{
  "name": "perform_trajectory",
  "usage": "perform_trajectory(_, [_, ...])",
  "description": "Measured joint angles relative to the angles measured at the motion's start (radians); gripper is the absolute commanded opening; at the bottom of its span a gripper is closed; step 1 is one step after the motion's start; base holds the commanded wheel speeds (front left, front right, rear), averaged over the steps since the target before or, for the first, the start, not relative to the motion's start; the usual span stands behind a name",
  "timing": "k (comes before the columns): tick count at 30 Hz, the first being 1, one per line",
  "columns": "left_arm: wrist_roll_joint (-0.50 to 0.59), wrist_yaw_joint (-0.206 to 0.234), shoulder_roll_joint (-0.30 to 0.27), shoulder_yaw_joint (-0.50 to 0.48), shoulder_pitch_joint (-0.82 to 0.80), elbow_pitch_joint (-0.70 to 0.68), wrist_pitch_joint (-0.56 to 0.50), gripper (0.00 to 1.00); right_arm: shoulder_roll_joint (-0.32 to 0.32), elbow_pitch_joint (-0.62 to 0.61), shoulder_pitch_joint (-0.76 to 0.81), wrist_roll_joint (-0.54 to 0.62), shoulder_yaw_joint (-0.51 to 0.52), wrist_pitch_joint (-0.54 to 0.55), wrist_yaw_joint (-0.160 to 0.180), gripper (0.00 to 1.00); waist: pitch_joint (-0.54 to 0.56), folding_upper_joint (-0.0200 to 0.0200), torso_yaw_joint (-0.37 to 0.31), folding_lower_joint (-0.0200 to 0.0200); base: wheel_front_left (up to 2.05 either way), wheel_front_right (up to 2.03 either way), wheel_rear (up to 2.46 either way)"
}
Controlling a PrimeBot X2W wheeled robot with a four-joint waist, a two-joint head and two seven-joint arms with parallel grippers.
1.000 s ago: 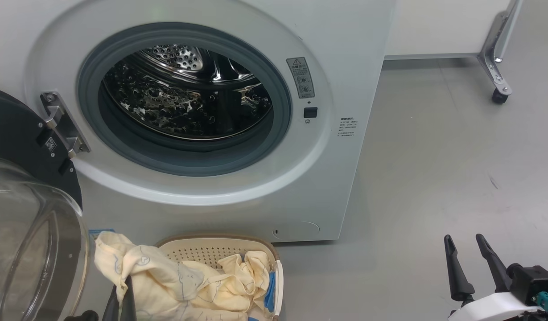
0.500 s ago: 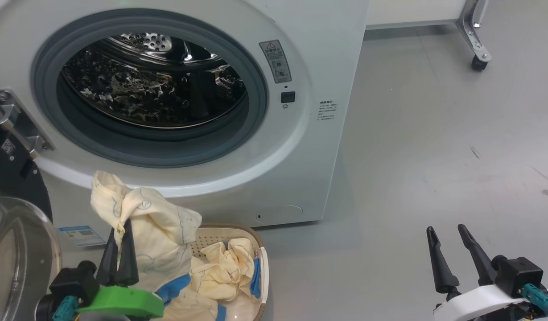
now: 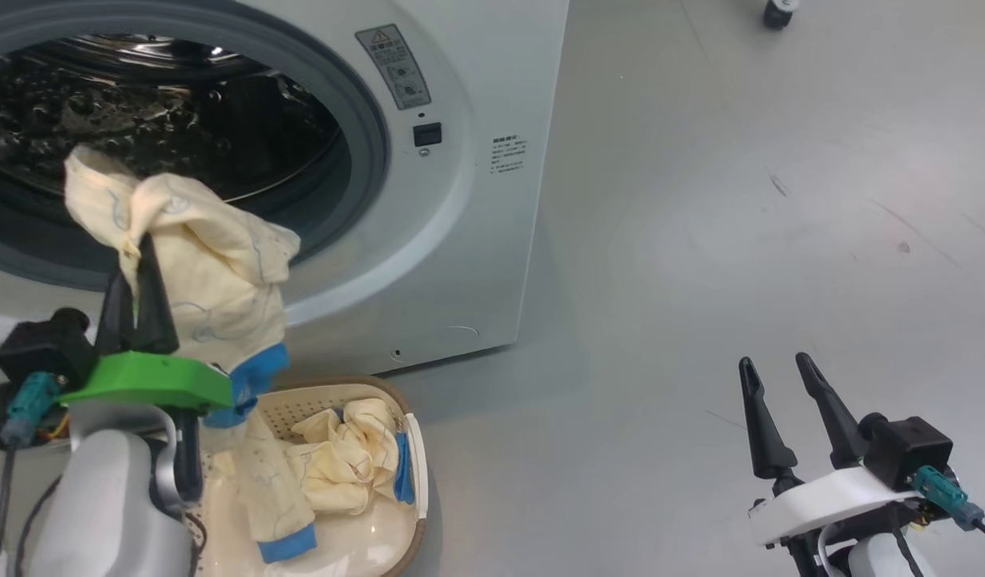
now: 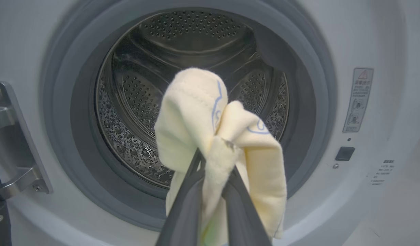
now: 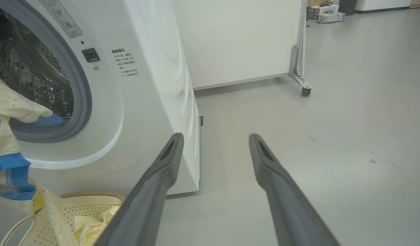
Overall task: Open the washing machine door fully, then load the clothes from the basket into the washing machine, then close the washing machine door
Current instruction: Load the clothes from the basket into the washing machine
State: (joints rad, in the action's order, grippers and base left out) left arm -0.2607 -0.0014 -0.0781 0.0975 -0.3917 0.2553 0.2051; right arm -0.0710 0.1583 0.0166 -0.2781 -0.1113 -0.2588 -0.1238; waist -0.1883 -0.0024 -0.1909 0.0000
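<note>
My left gripper [image 3: 137, 248] is shut on a cream-yellow garment [image 3: 211, 264] and holds it up in front of the washing machine's [image 3: 460, 224] round opening. The garment's blue-cuffed lower end [image 3: 252, 377] trails down to the basket [image 3: 416, 449], where more clothes [image 3: 344, 457] lie. In the left wrist view the gripper [image 4: 215, 160] pinches the cloth [image 4: 196, 109] before the steel drum [image 4: 196, 44]. The door's hinge [image 4: 15, 143] shows; only an edge of the door itself is in view. My right gripper [image 3: 774, 365] stands open and empty over the floor, also seen as gripper [image 5: 215, 136].
Grey floor [image 3: 740, 200] stretches to the right of the machine. A white partition on a castor [image 5: 305, 91] stands behind it. The machine's right side panel [image 5: 155, 85] is just left of my right fingers.
The head camera has swung right and down. My left gripper has lifted the cream garment out of the basket, up to the drum opening. The right gripper holds its pose.
</note>
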Motion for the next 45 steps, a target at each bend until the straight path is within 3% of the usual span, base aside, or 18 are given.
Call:
perform_trajectory(13, [0.056, 0.013, -0.170, -0.078, -0.275, 0.135, -0.044, 0.00, 0.017, -0.005, -0.084, -0.028, -0.064, 0.000, 0.000, 1.00, -0.150, 0.0000, -0.136, 0.0001, 0.00, 0.00, 0.00])
perform_trajectory(20, [0.077, 0.026, -0.232, -0.105, -0.402, 0.188, -0.048, 0.00, 0.025, -0.003, -0.119, -0.032, -0.103, 0.000, 0.000, 1.00, -0.243, 0.0000, -0.205, 0.0001, 0.00, 0.00, 0.00])
perform_trajectory(32, [0.114, 0.031, -0.281, -0.104, -0.516, 0.285, -0.009, 0.00, 0.028, -0.004, -0.177, -0.041, -0.105, 0.000, 0.000, 1.00, -0.376, 0.0000, -0.280, 0.0002, 0.00, 0.00, 0.00])
perform_trajectory(45, [0.151, 0.031, -0.330, -0.092, -0.688, 0.316, 0.034, 0.00, 0.031, 0.005, -0.214, -0.042, -0.142, 0.000, 0.000, 1.00, -0.452, 0.0000, -0.303, 0.0002, 0.00, 0.00, 0.00])
